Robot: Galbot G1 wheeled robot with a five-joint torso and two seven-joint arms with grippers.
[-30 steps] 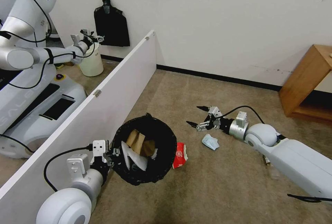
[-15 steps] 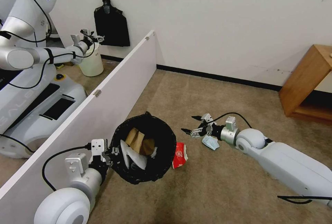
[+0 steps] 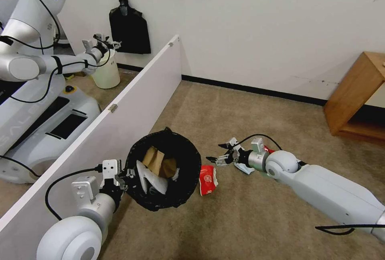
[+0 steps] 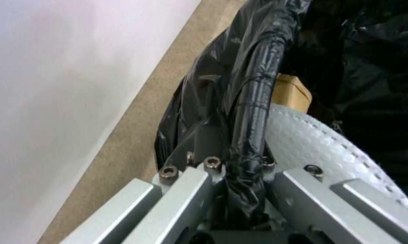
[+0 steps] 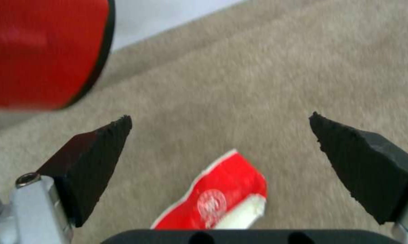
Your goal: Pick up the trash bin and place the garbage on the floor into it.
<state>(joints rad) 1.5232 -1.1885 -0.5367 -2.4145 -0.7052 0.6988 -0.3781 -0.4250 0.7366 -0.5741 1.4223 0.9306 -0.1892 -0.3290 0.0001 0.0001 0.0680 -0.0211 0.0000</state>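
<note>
The left claw [image 3: 122, 176] is clamped on the bag-lined rim of the trash bin [image 3: 162, 169], holding it beside the white partition board [image 3: 120, 119]; cardboard [image 3: 156, 159] and a white slipper [image 3: 150, 179] lie inside. The right claw [image 3: 218, 153] hangs wide above the carpet floor [image 3: 240, 220], just over the red paper carton [image 3: 208, 179], with the light-blue face mask [image 3: 242, 167] beneath its wrist.

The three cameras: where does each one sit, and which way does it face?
Head view: high up, looking down at the carpet; both arms show.
Left wrist view: behind the left gripper, shut on the trash bin rim.
Right wrist view: behind the open right gripper, facing the red carton.
Shared: bin, carton.
</note>
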